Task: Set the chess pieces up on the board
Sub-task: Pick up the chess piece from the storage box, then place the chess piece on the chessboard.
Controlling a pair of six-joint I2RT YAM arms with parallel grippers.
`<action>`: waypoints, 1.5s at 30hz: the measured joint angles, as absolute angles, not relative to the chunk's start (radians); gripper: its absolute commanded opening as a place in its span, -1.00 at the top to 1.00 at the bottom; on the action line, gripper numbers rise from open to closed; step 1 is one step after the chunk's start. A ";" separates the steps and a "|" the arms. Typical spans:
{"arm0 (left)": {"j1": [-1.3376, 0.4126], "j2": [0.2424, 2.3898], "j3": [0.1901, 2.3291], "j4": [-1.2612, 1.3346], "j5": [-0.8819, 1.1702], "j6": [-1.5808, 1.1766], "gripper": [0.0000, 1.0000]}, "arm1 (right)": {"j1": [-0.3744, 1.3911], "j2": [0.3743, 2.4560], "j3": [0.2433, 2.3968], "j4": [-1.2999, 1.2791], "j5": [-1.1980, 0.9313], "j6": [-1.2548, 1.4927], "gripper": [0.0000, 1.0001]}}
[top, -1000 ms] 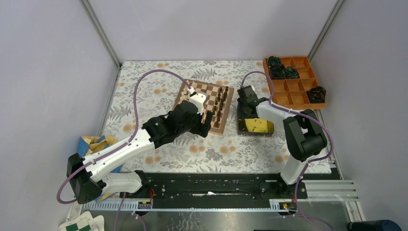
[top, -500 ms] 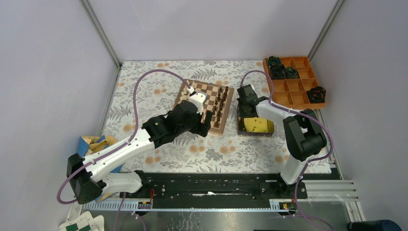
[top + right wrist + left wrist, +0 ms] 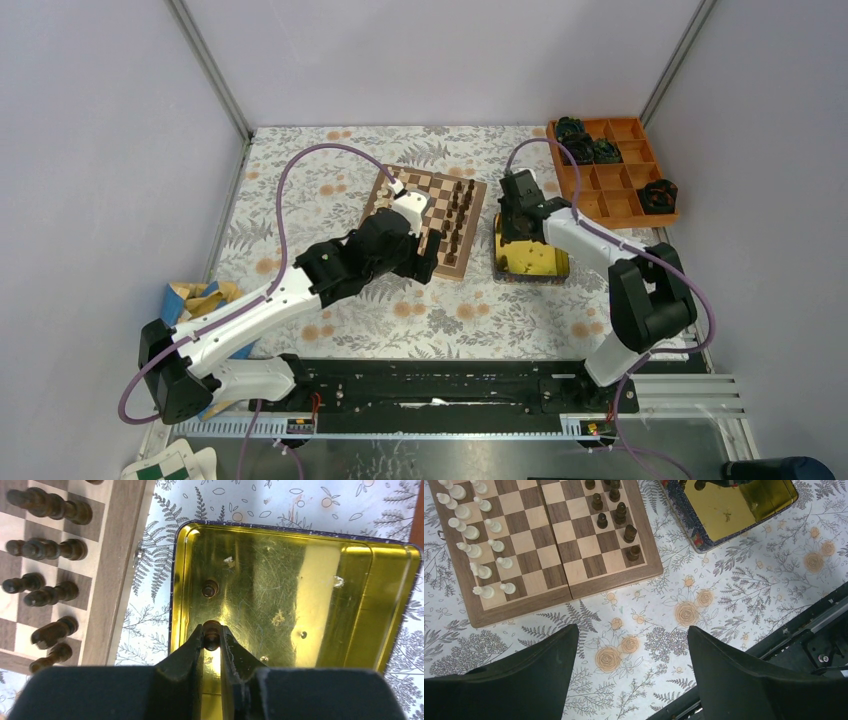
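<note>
Dark brown turned wooden chessman (image 3: 212,630) clamped in nearly closed right tool (image 3: 212,637) inside shiny yellow square tin (image 3: 300,580); left tool (image 3: 631,630) wide open, empty. Pickup step. Next: straight lift, then placement on vacant dark-side square of checkered wooden board (image 3: 614,582).

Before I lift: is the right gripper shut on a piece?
Shut. The right gripper pinches a dark piece between its fingers, inside the tin.

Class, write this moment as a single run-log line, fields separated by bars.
phase: grasp | right gripper: shut on dark piece inside tin | left gripper: open, holding nothing, beside near edge of board
</note>
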State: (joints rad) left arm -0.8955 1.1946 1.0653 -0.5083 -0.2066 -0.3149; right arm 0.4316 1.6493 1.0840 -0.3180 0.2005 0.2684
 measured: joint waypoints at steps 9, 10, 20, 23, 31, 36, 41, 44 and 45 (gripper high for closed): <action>-0.896 1.186 1.081 -0.508 -0.274 -0.330 -0.80 | 0.432 1.590 1.166 -0.385 0.187 0.255 0.97; -0.894 1.180 1.082 -0.508 -0.289 -0.335 -0.81 | 0.432 1.590 1.187 -0.394 0.181 0.253 0.97; -0.846 1.053 1.092 -0.527 -0.414 -0.421 -0.91 | 0.479 1.652 1.442 -0.456 0.109 0.239 0.99; -0.833 1.016 1.094 -0.543 -0.435 -0.455 -0.92 | 0.509 1.707 1.511 -0.468 0.086 0.234 0.99; -0.815 0.955 1.093 -0.598 -0.463 -0.523 -0.93 | 0.611 1.844 1.641 -0.545 0.060 0.211 0.99; -0.811 0.925 1.093 -0.609 -0.478 -0.544 -0.93 | 0.675 1.898 1.692 -0.579 0.062 0.198 0.98; -0.811 0.910 1.090 -0.625 -0.483 -0.552 -0.93 | 0.703 1.917 1.694 -0.593 0.062 0.198 0.99; -0.811 0.903 1.082 -0.628 -0.484 -0.552 -0.94 | 0.705 1.922 1.689 -0.585 0.063 0.198 0.99; -0.810 0.902 1.080 -0.630 -0.484 -0.552 -0.94 | 0.705 1.923 1.684 -0.579 0.063 0.198 0.99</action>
State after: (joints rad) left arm -0.8104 0.9020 1.0798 -0.6296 -0.4839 -0.5518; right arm 0.7052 1.9232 1.6844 -0.5789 0.0631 0.1978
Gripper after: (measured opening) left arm 0.965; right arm 0.186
